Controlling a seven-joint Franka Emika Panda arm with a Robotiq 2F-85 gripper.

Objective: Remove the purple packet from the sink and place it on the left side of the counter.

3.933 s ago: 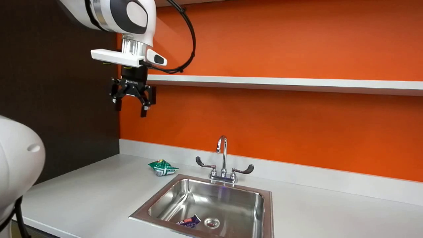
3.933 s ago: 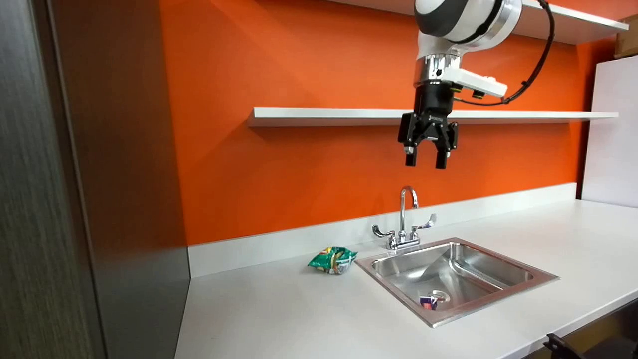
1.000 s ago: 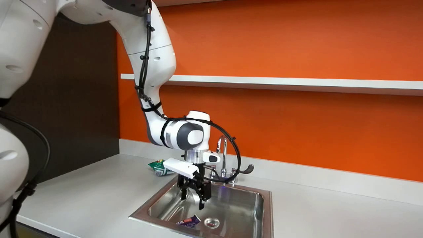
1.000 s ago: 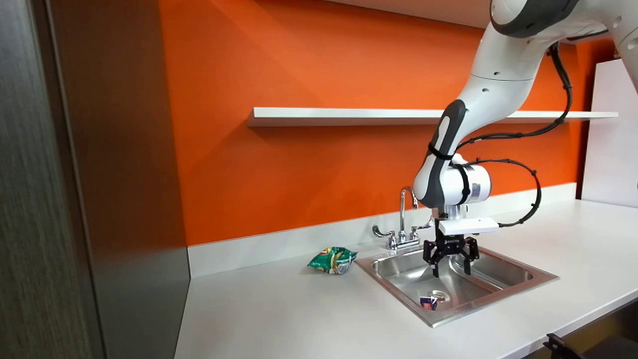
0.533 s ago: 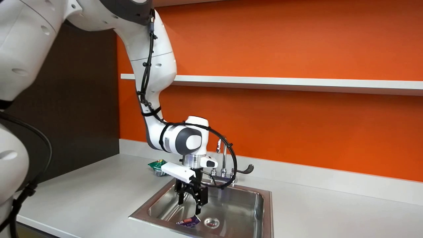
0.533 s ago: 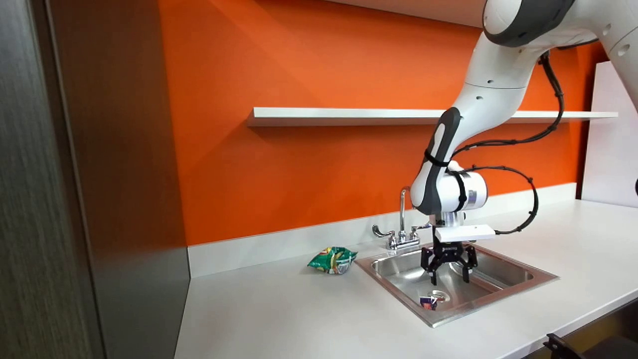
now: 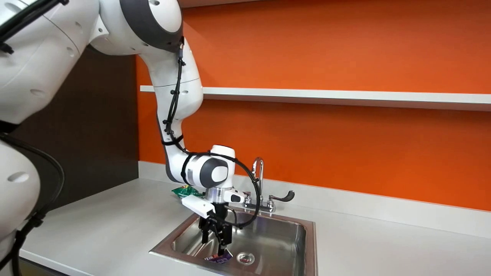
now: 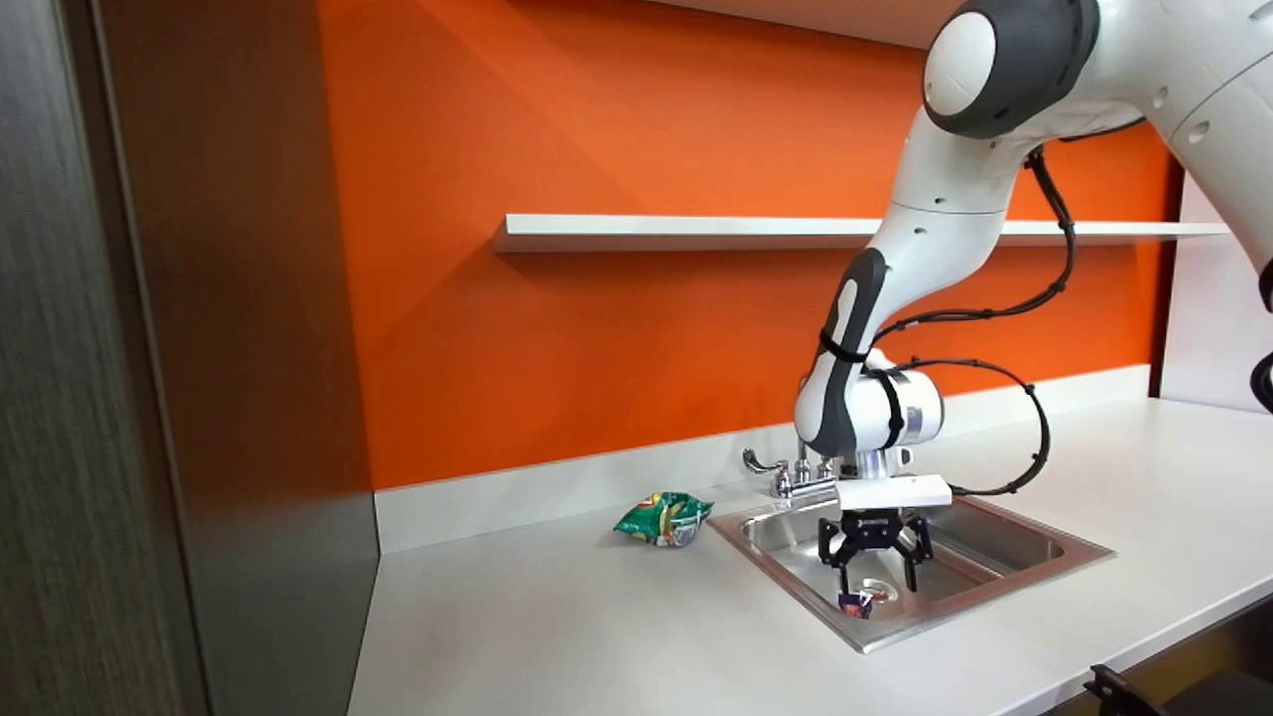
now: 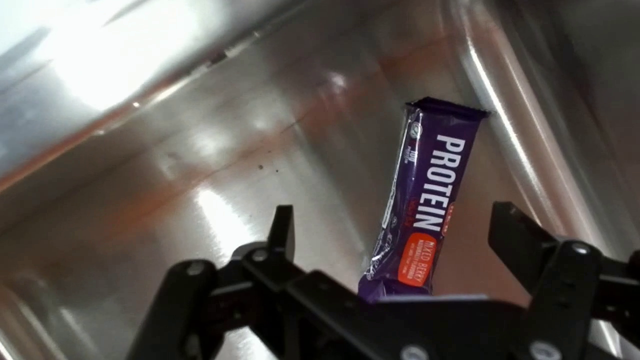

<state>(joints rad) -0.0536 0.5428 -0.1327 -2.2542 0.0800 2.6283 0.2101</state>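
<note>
The purple packet (image 9: 425,200) lies flat on the floor of the steel sink (image 9: 315,200), near a side wall in the wrist view. It also shows in both exterior views (image 7: 220,259) (image 8: 855,609), close to the drain. My gripper (image 9: 392,215) is open and empty, pointing down inside the basin. In the wrist view the packet's near part lies between the two fingers, apart from both, and its near end is partly hidden by the gripper body. In both exterior views the gripper (image 7: 213,247) (image 8: 877,587) is just above the packet. The pale counter (image 7: 96,234) (image 8: 557,617) surrounds the sink.
The sink rim (image 7: 311,245) (image 8: 1074,553) stands around the gripper. The chrome faucet (image 7: 261,168) rises behind it, close to the arm. A green packet (image 8: 664,519) lies on the counter beside the sink. A white shelf (image 7: 326,95) runs along the orange wall; a dark panel (image 7: 92,115) stands at one end.
My gripper has come down from high above the counter into the sink and, over the last second, lower and closer to the purple packet. It stays open. The packet has not visibly moved.
</note>
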